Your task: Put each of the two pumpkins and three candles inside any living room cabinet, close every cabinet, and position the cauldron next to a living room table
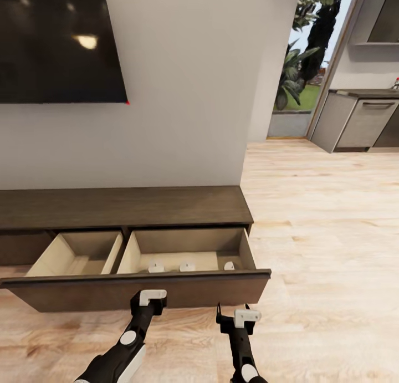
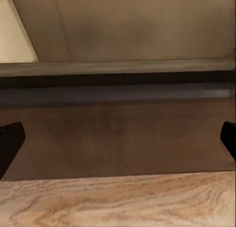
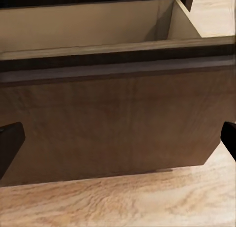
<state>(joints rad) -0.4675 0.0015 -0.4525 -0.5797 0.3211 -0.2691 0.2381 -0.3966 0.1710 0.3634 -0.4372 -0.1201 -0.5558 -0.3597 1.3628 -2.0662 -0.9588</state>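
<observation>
- Cabinet drawer stands pulled out, three candles inside.
- Left fingers and right fingers, just before the drawer front, spread wide, empty.
- No readable writing.

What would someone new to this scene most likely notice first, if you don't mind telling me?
The long dark cabinet against the white wall stands out first, with its wide drawer pulled out toward the robot and three small pale candles showing in its right compartment. Both grippers, left and right, sit low just in front of the drawer front, fingers spread. A big black screen hangs on the wall above.
</observation>
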